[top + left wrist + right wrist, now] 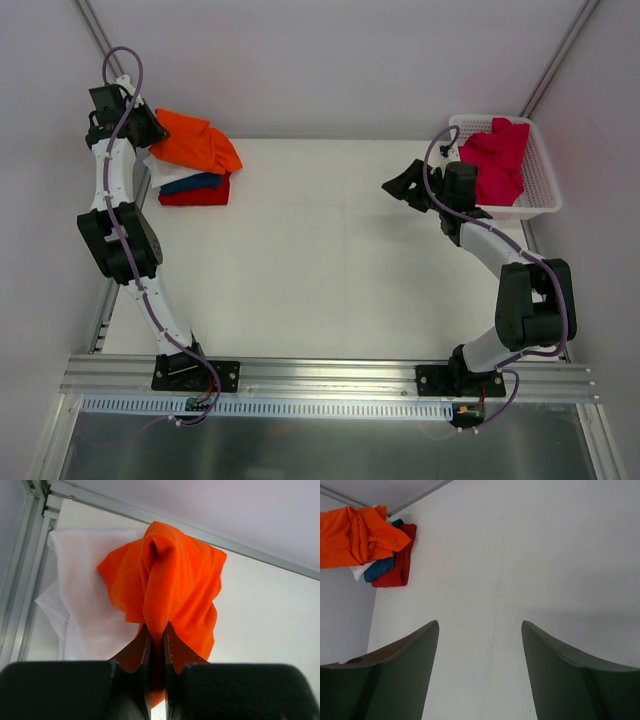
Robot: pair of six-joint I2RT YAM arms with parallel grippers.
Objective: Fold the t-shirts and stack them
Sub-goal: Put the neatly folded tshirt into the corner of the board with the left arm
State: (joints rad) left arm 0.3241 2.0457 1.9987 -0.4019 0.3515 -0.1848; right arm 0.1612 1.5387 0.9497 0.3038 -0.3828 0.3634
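At the table's far left corner lies a stack of t-shirts: a red one (195, 197) at the bottom, a dark blue one (192, 182) and a white one (165, 172) above it. A bright orange t-shirt (196, 142) hangs bunched over the stack, pinched in my left gripper (157, 628), which is shut on a fold of it. The white t-shirt (82, 590) lies under the orange cloth (172, 580) in the left wrist view. A crimson-pink t-shirt (497, 158) sits crumpled in the basket. My right gripper (480, 625) stands open over bare table, next to the basket.
The white lattice basket (541, 175) stands at the table's far right corner. Metal frame rails (30, 580) run along the table's left and back edges close to the stack. The white table (320, 250) lies between the two arms.
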